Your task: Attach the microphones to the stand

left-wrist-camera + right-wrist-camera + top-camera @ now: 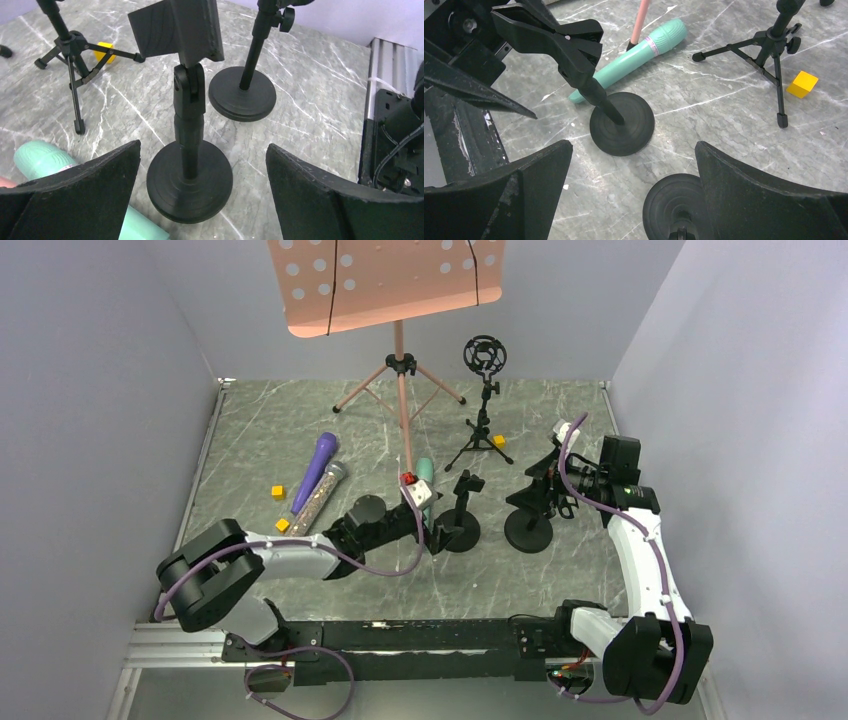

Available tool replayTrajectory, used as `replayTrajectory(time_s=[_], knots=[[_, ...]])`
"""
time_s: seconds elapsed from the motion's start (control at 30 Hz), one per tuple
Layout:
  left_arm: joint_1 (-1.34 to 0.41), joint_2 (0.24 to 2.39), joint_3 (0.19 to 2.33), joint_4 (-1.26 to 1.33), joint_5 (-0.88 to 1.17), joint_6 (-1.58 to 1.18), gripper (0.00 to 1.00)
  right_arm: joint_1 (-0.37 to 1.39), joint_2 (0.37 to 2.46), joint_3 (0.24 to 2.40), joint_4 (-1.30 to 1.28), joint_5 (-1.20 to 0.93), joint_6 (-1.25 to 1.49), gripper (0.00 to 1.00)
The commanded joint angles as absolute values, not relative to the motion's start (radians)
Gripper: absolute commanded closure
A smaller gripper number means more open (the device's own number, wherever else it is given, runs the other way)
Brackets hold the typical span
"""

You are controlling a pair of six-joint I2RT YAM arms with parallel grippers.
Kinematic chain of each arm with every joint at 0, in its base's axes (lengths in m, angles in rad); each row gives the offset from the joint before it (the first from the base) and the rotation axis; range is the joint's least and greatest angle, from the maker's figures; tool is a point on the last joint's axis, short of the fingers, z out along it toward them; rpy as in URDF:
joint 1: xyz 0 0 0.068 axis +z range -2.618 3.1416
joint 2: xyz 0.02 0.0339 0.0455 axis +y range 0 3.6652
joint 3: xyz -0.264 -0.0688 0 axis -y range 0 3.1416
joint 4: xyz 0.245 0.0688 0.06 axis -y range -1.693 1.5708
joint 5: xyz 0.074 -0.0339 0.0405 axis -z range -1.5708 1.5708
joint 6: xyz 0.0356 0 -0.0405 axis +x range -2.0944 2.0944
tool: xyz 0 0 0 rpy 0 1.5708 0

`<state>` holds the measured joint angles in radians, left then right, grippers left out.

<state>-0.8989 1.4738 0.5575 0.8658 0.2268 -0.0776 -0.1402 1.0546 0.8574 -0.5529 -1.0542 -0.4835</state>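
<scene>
While the left end effector (202, 150) and right end effector (634, 145) gape released, empty, no microphone is attached: the mint green microphone (634, 57) lies on the desk (560, 410) just beside the clip stand (621, 122), purple microphone (315, 470) and silver microphone (320, 498) farther left.

Nothing readable here: no lettering, number, brand or sign comes through in any of the three views. The closest thing to a label is the pale band around the mint green stick microphone (639, 55), up near twelve o'clock in the right wrist view, and it is too small to show any print.
</scene>
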Motion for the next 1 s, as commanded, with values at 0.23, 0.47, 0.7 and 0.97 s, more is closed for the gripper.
replayTrajectory(time_s=[0.23,0.47,0.7,0.97], knots=[[-1.019,1.645,0.622,1.153,-0.2,-0.142,0.09,-0.133,1.057,0.896,-0.546,-1.07,-0.511,0.0],[-1.023,1.737,0.666,1.21,-0.208,-0.118,0.22,-0.134,1.06,0.9,-0.551,-1.069,-0.511,0.0],[-1.026,1.773,0.681,1.235,-0.179,-0.123,0.44,-0.132,1.063,0.902,-0.552,-1.063,-0.509,0.0],[-1.026,1.741,0.649,1.24,-0.074,-0.067,0.84,-0.132,1.063,0.902,-0.554,-1.06,-0.513,0.0]])
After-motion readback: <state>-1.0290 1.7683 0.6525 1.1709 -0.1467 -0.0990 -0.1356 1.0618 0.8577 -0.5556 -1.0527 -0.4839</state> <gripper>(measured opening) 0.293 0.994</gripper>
